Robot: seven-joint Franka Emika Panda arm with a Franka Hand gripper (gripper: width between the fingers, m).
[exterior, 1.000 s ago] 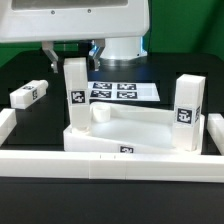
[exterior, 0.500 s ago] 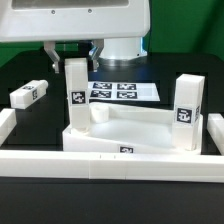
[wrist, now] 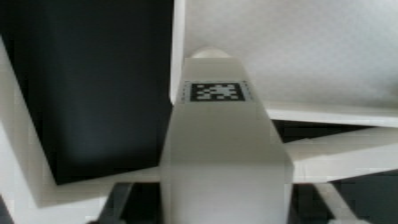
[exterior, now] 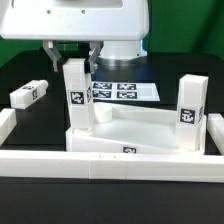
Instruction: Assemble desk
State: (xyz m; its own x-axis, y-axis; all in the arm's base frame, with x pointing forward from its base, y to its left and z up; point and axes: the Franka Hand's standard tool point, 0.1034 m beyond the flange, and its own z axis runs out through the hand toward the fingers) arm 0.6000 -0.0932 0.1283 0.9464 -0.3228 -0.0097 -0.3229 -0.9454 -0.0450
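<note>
Hand [exterior: 73, 58] grips upright leg [exterior: 77, 100]; black table [exterior: 25, 68] beneath.

I see the desk top [exterior: 135, 125] in plain white. The lying leg [exterior: 28, 94], the middle leg [exterior: 76, 80] and the other standing leg [exterior: 188, 95] are white, each with a black-and-white blocky tag [exterior: 184, 115]. The table [exterior: 40, 170] is black.
</note>
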